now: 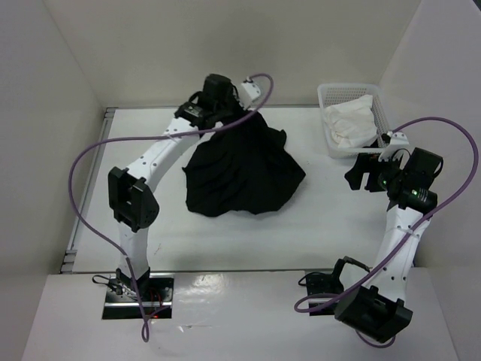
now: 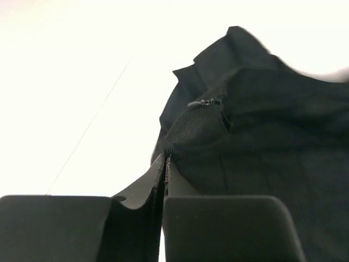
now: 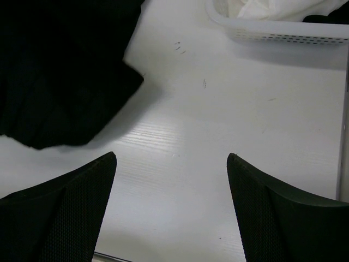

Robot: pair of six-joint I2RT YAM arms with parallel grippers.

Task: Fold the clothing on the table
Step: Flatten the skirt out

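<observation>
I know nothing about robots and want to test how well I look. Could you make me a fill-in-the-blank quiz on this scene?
1. The left fingers are ____ on the skirt.
2. The right fingers stand ____, holding nothing, above the table.
3. The basket holds a ____ cloth.
Missing words: shut; open; white.

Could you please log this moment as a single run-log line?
left gripper: shut on skirt near waistband | right gripper: open, over bare table, holding nothing | skirt: crumpled, not yet folded
</observation>
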